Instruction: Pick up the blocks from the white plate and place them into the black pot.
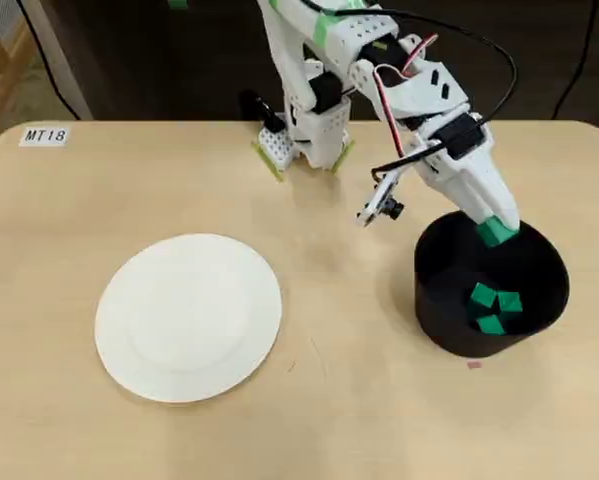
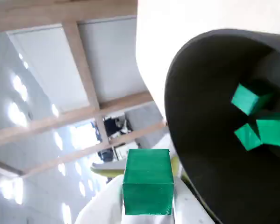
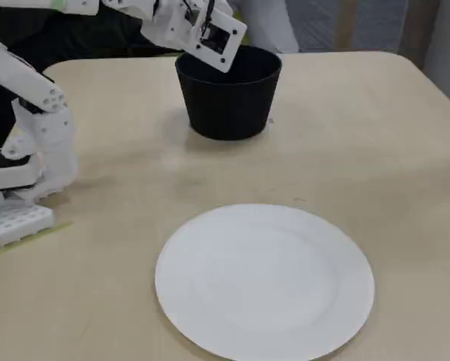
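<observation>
My gripper [image 1: 496, 232] is shut on a green block [image 2: 148, 179] and holds it over the back rim of the black pot [image 1: 434, 300]. Three more green blocks [image 1: 494, 305] lie on the pot's floor; they also show in the wrist view [image 2: 259, 126]. The white plate [image 1: 187, 315] lies left of the pot in the overhead view and has nothing on it. In the fixed view the pot [image 3: 228, 101] stands behind the plate [image 3: 264, 282], and the wrist camera module [image 3: 213, 34] hides the gripper's tip.
The arm's base [image 1: 309, 135] stands at the table's back edge in the overhead view. A label reading "MT18" [image 1: 45, 135] is stuck at the back left corner. The tabletop is light wood.
</observation>
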You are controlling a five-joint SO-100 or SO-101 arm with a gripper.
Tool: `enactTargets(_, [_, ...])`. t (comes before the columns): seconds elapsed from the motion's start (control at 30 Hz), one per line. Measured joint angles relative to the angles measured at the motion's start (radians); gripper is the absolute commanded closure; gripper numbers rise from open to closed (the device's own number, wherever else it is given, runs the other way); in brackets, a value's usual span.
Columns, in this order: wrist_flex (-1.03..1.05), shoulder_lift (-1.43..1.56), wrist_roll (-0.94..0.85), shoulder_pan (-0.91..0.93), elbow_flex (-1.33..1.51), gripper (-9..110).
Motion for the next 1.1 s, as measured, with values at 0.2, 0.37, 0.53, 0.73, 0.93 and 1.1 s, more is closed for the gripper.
enactTargets(0.2, [0.009,0.000,-0.043,0.002,0.000,78])
enactTargets(0.37, [0.021,0.000,-0.055,0.002,0.000,101])
enactTargets(0.53, [0.084,0.040,-0.061,0.032,0.000,104])
enactTargets(0.73, [0.291,0.238,-0.144,0.302,0.000,104])
enactTargets(0.93, [0.509,0.379,-0.176,0.650,-0.011,104])
enactTargets(1.1, [0.660,0.437,-0.176,0.712,-0.006,104])
